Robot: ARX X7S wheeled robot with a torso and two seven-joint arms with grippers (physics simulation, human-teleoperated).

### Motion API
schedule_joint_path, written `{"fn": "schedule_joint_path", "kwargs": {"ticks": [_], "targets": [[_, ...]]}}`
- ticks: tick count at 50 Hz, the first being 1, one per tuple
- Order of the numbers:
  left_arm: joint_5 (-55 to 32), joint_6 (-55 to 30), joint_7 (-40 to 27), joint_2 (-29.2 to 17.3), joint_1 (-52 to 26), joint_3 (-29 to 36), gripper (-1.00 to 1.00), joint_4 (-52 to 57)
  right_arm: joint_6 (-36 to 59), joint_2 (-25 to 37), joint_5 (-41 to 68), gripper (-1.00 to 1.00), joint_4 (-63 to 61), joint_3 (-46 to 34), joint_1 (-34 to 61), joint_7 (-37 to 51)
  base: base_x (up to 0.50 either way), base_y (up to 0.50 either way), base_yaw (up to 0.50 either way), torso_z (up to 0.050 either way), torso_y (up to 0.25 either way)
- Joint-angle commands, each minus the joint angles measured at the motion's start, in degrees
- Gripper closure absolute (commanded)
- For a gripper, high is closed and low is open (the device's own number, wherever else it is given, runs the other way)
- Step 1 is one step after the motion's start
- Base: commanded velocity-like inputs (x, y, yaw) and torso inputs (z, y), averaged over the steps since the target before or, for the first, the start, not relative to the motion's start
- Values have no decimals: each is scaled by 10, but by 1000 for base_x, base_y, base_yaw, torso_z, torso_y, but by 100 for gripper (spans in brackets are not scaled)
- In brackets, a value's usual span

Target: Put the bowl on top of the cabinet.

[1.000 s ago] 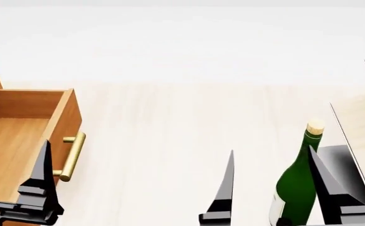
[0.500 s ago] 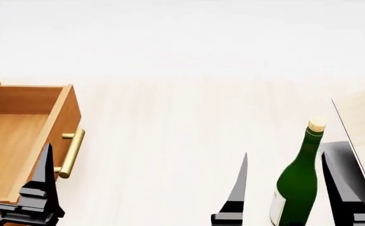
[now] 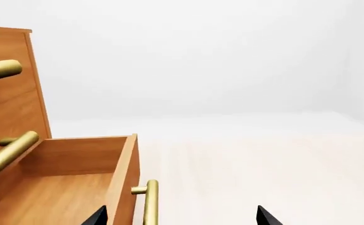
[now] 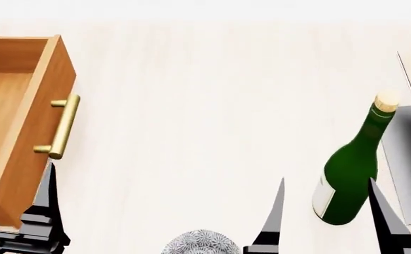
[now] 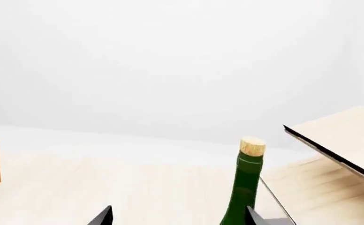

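The speckled white-grey bowl (image 4: 202, 243) shows only as its rim at the bottom edge of the head view, on the pale table left of my right gripper. The orange-brown cabinet (image 3: 10, 93) stands at the left with a drawer (image 4: 15, 116) pulled open and empty; its top does not show in the head view. My left gripper (image 3: 182, 219) is open beside the drawer's brass handle (image 3: 149, 204), holding nothing. Over the table my right gripper (image 5: 178, 218) is also open and empty, with the green bottle just ahead of one finger.
A corked green bottle (image 4: 350, 177) stands upright at the right, in line with the gap of my right gripper. Behind it is a pale slanted wooden rack (image 5: 338, 140) on a dark base (image 4: 410, 159).
The head view has tilted down: drawer and bottle have shifted up in the picture and the bowl's rim has come into view at the bottom. Both grippers stay open.
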Motion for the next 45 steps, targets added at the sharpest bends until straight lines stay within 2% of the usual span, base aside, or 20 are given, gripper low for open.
{"fn": "schedule_joint_path", "kwargs": {"ticks": [1,19,22,28,34,36,37,40,45], "targets": [[19,19,11,5,9,-3,-100,4,-4,-7,-5,-100,1,11,-3,-13,0,0,0,0,-250],[27,36,10,-5,18,15,-100,5,-14,-2,0,-100,7,9,-7,-10,0,0,0,0,-250],[5,7,8,-1,8,3,-100,7,-13,0,1,-100,6,9,-8,-9,0,0,0,0,-250],[18,-34,12,-23,-13,29,-100,25,-17,3,1,-100,7,10,-11,-7,0,0,0,0,-36],[22,-98,62,-75,-71,92,-100,73,-20,7,-5,-100,10,5,-13,-6,0,0,0,0,0],[21,-99,61,-75,-72,92,-100,73,-20,8,-4,-100,10,5,-13,-5,0,0,0,0,0],[17,-113,90,-92,-103,116,-100,73,-22,9,-5,-100,12,6,-14,-5,0,0,0,0,0],[49,-118,110,-108,-151,171,-100,43,-22,10,-6,-100,15,7,-15,-3,0,0,0,0,0],[50,-136,160,-127,-193,230,-100,29,-19,13,-11,-100,15,5,-15,0,0,0,0,0,0]]}}
